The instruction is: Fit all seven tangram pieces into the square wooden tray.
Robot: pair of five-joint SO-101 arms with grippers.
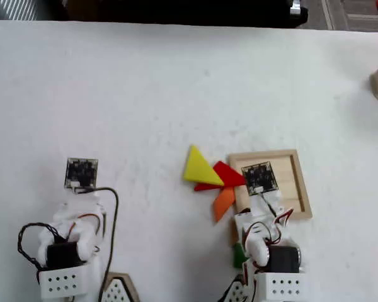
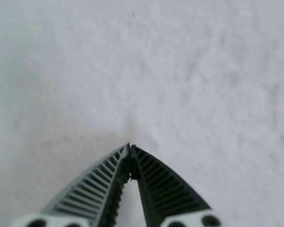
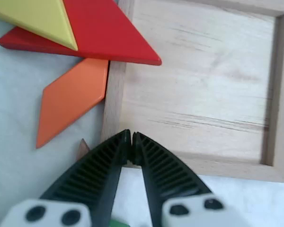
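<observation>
Left gripper (image 2: pixel 130 151) is pinched closed on nothing, parked over bare table well away from the tray (image 1: pixel 302 182), so I'd leave it out of this one.

Off the tray's left side, the yellow triangle (image 1: pixel 200 167) is lying partly on top of the red triangle (image 1: pixel 227 173), and the red one's tip pokes over the tray's left rim. The orange slanted piece (image 1: pixel 223 201) sits flat on the table, touching the outside of that same rim. No piece is seated in the tray yet.

Right gripper (image 3: pixel 131 138) hangs over the tray's near-left corner, clamped together and empty. My take: open it up first, then lift the yellow one off the stack before touching red, otherwise red drags it along. Grab across a short edge, and set the big triangles in the corners first.
</observation>
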